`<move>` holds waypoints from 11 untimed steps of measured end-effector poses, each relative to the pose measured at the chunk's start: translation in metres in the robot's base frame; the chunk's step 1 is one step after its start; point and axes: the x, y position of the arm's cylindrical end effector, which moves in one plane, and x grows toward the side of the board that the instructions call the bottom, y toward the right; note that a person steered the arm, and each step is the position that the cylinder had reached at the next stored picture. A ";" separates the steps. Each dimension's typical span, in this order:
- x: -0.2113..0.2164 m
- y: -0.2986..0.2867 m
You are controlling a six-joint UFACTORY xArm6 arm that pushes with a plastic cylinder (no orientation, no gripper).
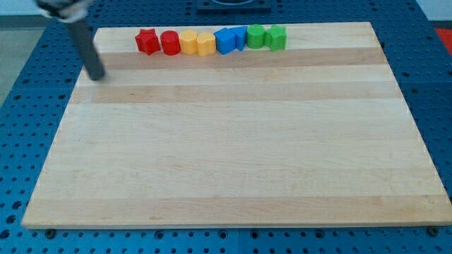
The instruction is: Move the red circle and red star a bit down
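Note:
A red star (147, 41) and a red circle (170, 42) sit side by side at the left end of a row of blocks along the view's top edge of the wooden board (226, 162). My tip (97, 76) rests on the board near its left edge, to the left of and below the red star, apart from it. The dark rod slants up toward the view's top left.
To the right of the red circle the row continues, blocks touching: two yellow blocks (188, 42) (205, 44), two blue blocks (224, 40) (241, 36), two green blocks (256, 36) (276, 37). A blue perforated table (21, 85) surrounds the board.

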 end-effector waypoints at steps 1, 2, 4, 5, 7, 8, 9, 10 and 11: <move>-0.006 -0.004; -0.078 0.002; -0.128 0.057; -0.128 0.122; -0.097 0.145; -0.061 0.145; -0.019 0.147; 0.010 0.151; 0.004 0.141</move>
